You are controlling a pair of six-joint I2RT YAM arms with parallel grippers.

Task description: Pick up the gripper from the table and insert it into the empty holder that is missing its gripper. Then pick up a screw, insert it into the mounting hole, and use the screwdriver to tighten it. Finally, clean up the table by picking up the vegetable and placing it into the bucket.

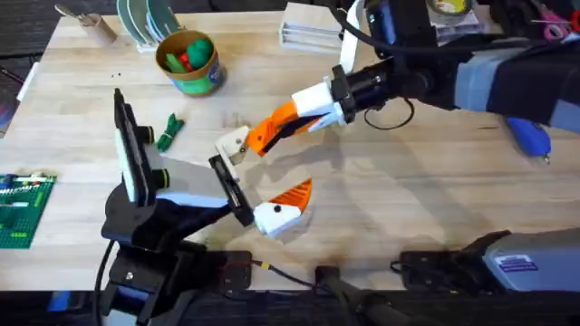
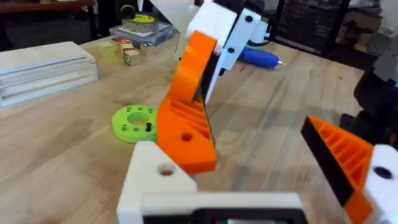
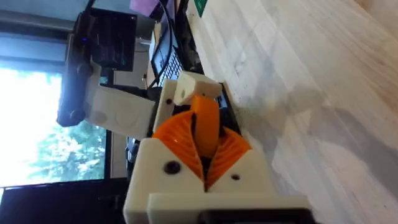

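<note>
The small orange gripper (image 1: 260, 137) (image 2: 185, 134) (image 3: 205, 121) is pinched in my right gripper (image 1: 283, 122) (image 3: 203, 152), which is shut on it. The wedge rests against the cream-white holder (image 1: 233, 143) (image 2: 155, 174) (image 3: 186, 90), the bare finger of my left gripper (image 1: 263, 177) (image 2: 249, 165). That left gripper stands open, and its other finger carries an orange tip (image 1: 292, 195) (image 2: 342, 155). A black screw (image 2: 148, 126) stands on a lime-green disc (image 2: 134, 121). The blue screwdriver (image 1: 528, 136) (image 2: 258, 57) lies at the right. The dark-green vegetable (image 1: 169, 131) lies in front of the bucket (image 1: 188, 63).
The bucket holds green and red toy foods. A green brick baseplate (image 1: 23, 208) sits at the left edge. A rack of plates (image 1: 145, 18) and a white stack (image 1: 313, 27) (image 2: 43, 65) stand at the back. Cables run along the table (image 1: 408, 190) front edge.
</note>
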